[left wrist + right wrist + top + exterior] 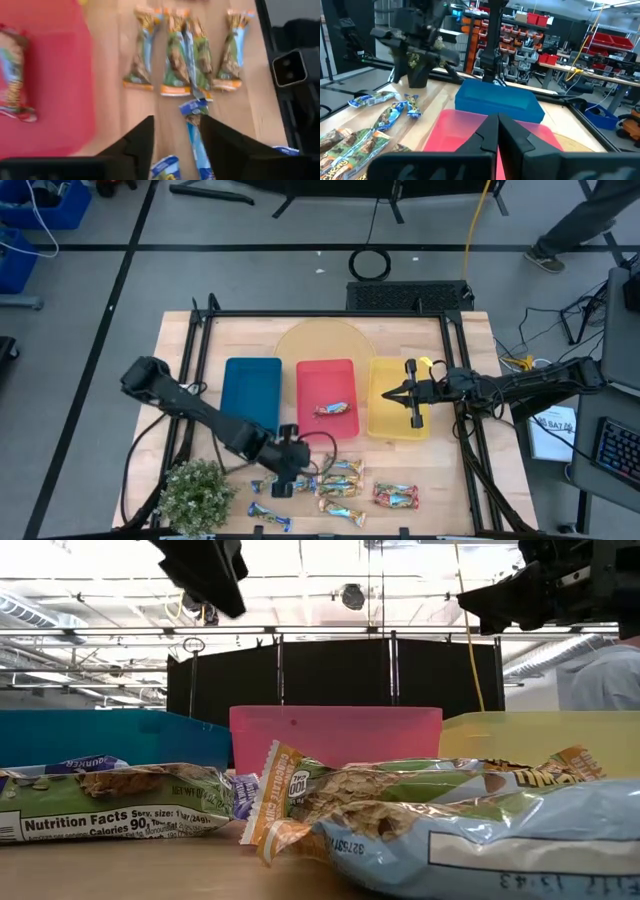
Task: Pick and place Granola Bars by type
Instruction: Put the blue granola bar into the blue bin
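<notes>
Several wrapped granola bars lie flat near the table's near edge: blue-silver ones [268, 485], gold-tan and teal ones [340, 478], red-orange ones [395, 497]. One blue-silver bar with red-orange ends [333, 410] lies in the red tray [325, 372]. My left gripper [285, 472] hovers open above the bars. In its wrist view [176, 129] a blue-silver bar [196, 125] shows below, between the fingers. The low view shows this gripper [205, 570] well above the table. My right gripper [388, 395] hangs shut and empty over the yellow tray [398, 425], pointing at the red tray [470, 131].
A blue tray [252, 393] stands left of the red one. A potted plant [195, 492] sits at the near left corner, close to my left arm. A round pale board [320, 340] lies behind the trays. Black frame rails [460, 380] border the table.
</notes>
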